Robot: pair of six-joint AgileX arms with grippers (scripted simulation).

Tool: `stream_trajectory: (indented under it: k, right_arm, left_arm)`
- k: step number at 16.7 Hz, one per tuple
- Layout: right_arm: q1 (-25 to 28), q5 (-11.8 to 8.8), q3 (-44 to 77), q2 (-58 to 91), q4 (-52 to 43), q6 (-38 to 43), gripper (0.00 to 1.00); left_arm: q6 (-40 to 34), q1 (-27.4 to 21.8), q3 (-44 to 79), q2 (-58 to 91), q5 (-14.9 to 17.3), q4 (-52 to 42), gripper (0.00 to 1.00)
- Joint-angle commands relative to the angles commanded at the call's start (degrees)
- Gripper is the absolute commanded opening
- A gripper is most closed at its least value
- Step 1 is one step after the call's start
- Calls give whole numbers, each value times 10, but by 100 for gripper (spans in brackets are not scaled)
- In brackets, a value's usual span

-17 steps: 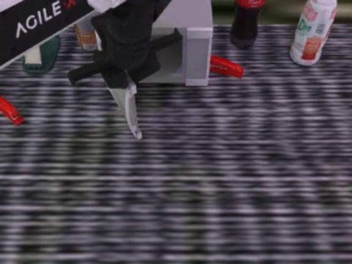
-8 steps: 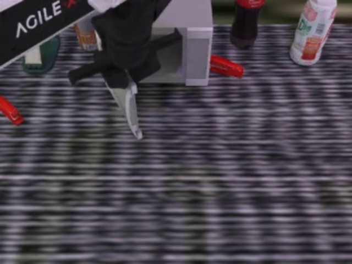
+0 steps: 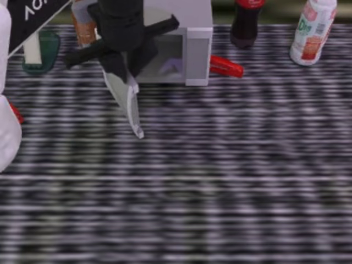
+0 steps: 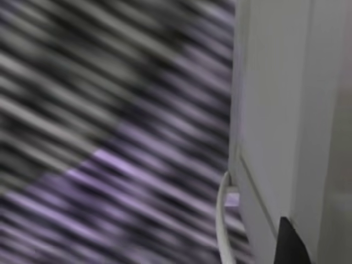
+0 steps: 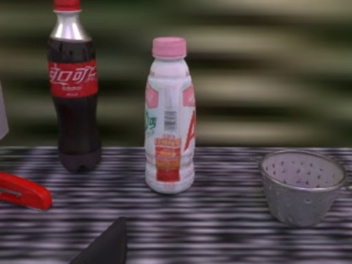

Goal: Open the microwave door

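The boxy light grey microwave (image 3: pixel 187 33) at upper centre has its flat windowed door (image 3: pixel 131 107) swung wide; the left gripper (image 3: pixel 122 69) sits at its hinge end, jaws' state untellable. Next, judge it open and retreat.

The top view looks down at a slant, the microwave (image 3: pixel 184 33) at its upper edge. The left wrist view sits very close beside that microwave (image 4: pixel 275 121), facing along its grey wall. The right wrist view looks level across the table at 2 bottles right of the microwave: the cola bottle (image 5: pixel 74 93) (image 3: pixel 246 22) and the white bottle (image 5: pixel 169 118) (image 3: pixel 312 30), both shared with the top view.

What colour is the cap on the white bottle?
Pink, on the white plastic drink bottle; clearest in the right wrist view.
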Motion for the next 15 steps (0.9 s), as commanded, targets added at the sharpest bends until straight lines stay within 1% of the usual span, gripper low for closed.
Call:
stream_trajectory:
  k: [2,4,9,15]
  right_arm:
    - [0,0,0,0,0,0,100]
    - [0,0,0,0,0,0,100]
    - [0,0,0,0,0,0,100]
    - [0,0,0,0,0,0,100]
  left_arm:
    - [11,10,47,21,31,-44,0]
    - [19,15,74,35,51,-71,0]
    - [20,14,79,39,54,-71,0]
    - [21,16,11,21,54,-25,0]
